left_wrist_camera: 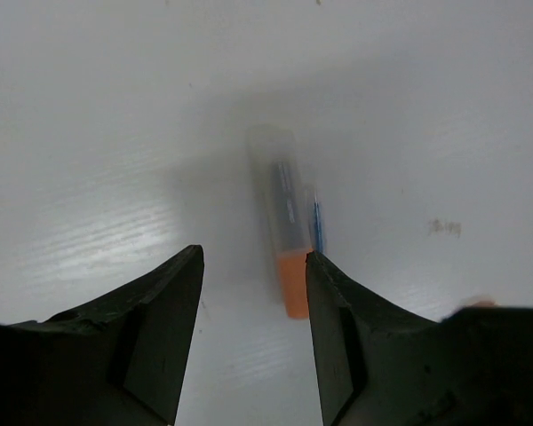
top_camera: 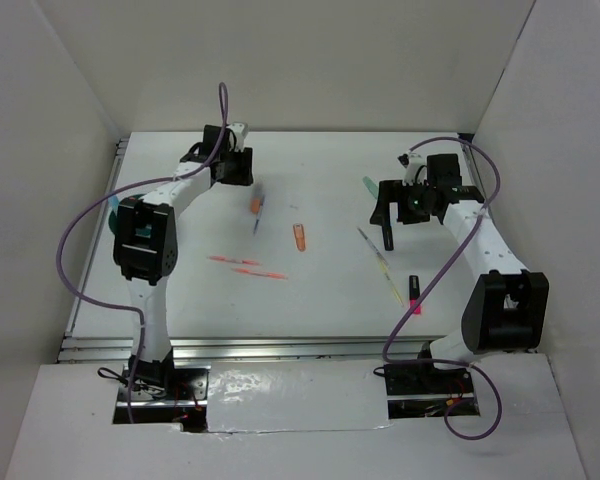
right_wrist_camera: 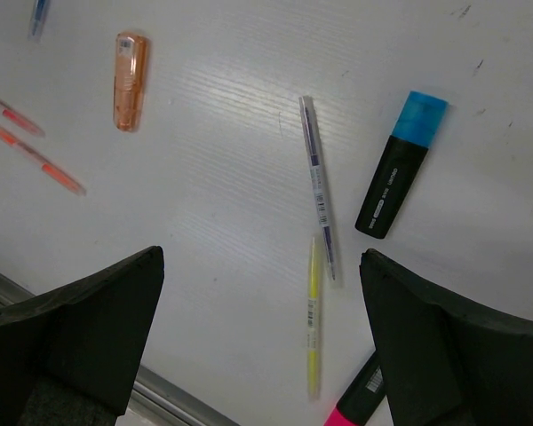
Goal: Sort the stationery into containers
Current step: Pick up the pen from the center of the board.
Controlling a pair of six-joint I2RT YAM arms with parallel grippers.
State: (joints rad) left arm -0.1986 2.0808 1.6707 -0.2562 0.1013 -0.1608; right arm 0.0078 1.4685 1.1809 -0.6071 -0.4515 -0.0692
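An orange marker (left_wrist_camera: 282,222) with a clear cap lies on the table, and a thin blue pen (left_wrist_camera: 316,222) rests against its right side. My left gripper (left_wrist_camera: 253,262) is open low over the table, the marker's orange end just inside its right fingertip (left_wrist_camera: 324,284). From above, that marker (top_camera: 255,205) lies just past the left gripper (top_camera: 246,182). My right gripper (right_wrist_camera: 262,266) hangs wide open above a clear pen (right_wrist_camera: 318,186), a yellow pen (right_wrist_camera: 313,319) and a blue-capped black highlighter (right_wrist_camera: 400,169). Only a sliver of the teal container (top_camera: 114,212) shows behind the left arm.
A stubby orange tube (top_camera: 299,237) lies mid-table, with two thin orange pens (top_camera: 248,267) nearer the front. A green pen (top_camera: 370,185) lies by the right gripper (top_camera: 388,218), and a pink-capped black highlighter (top_camera: 415,290) sits front right. White walls enclose the table.
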